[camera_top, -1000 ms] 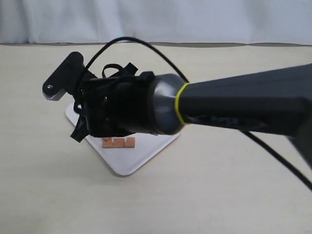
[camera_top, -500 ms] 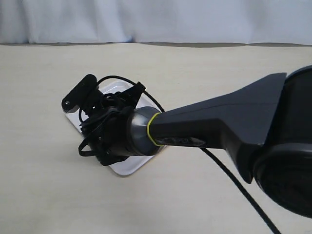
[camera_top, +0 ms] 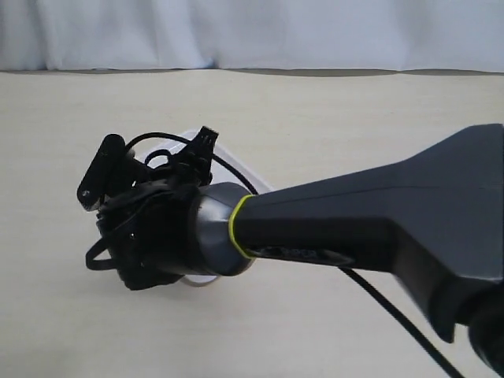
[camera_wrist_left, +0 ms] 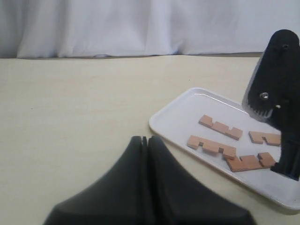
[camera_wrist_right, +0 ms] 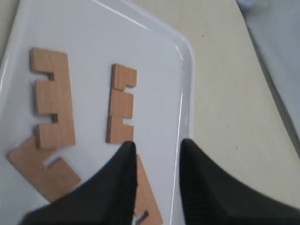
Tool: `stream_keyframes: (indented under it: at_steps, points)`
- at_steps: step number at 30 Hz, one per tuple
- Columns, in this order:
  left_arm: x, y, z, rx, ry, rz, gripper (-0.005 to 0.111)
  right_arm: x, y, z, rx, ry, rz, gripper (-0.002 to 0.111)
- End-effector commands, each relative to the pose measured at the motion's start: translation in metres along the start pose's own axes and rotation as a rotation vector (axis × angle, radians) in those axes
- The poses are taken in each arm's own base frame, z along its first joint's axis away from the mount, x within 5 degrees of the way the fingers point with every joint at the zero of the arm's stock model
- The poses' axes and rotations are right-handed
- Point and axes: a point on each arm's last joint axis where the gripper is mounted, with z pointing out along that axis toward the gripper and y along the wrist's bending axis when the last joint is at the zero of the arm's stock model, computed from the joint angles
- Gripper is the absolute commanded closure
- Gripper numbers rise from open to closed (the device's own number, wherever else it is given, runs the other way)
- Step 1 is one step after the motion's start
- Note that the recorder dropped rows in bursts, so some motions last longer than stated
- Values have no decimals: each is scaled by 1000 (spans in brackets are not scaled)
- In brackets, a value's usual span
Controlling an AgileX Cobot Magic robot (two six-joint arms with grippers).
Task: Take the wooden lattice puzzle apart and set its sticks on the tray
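No assembled lattice puzzle shows. Its four notched sticks lie on the white tray (camera_wrist_left: 197,104), one with its end on another: one stick (camera_wrist_left: 220,126), a second (camera_wrist_left: 211,146), a third (camera_wrist_left: 265,137) and a fourth (camera_wrist_left: 251,162). My right gripper (camera_wrist_right: 157,146) hangs open low over the tray's rim (camera_wrist_right: 187,89) with nothing between its fingers; one stick (camera_wrist_right: 121,104) lies just ahead of it and another (camera_wrist_right: 147,197) is partly hidden under one finger. My left gripper (camera_wrist_left: 146,139) is shut and empty, over bare table short of the tray. In the exterior view the right arm (camera_top: 165,236) hides the sticks.
The tray (camera_top: 201,281) shows only as slivers round the right arm's wrist. The right wrist's black camera mount (camera_wrist_left: 274,79) stands over the tray's far side. A black cable (camera_top: 378,303) trails across the beige table. A white curtain (camera_wrist_left: 140,23) closes the back.
In the exterior view the right arm has swung left and lower over the tray. The stick that showed a second ago is now hidden behind it.
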Motion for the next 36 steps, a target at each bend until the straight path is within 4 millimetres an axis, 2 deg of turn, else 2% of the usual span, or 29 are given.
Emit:
stream_keyframes:
  at_steps: [1,6,9,12,15,19,24,27,31,35,36]
  points:
    - [0,0,0,7,-10,6,107,6,-16,-20,-68,115,-62,104]
    - [0,0,0,7,-10,6,107,16,-9,-40,-349,223,-222,104]
    - [0,0,0,7,-10,6,107,22,-8,-47,-555,268,-245,104]
    - [0,0,0,7,-10,6,107,28,-10,-48,-814,305,-196,104]
    - [0,0,0,7,-10,6,107,32,-27,-36,-924,326,-73,104]
    - [0,0,0,7,-10,6,107,46,-66,-11,-898,391,130,104]
    - [0,0,0,7,-10,6,107,83,-114,3,-824,427,329,104]
    - [0,0,0,7,-10,6,107,115,-146,8,-763,431,444,104]
    - [0,0,0,7,-12,6,107,168,-190,5,-645,471,598,104]
    - [0,0,0,7,-12,6,107,221,-227,-12,-474,473,757,104]
    - [0,0,0,7,-12,6,107,243,-237,-22,-375,467,820,104]
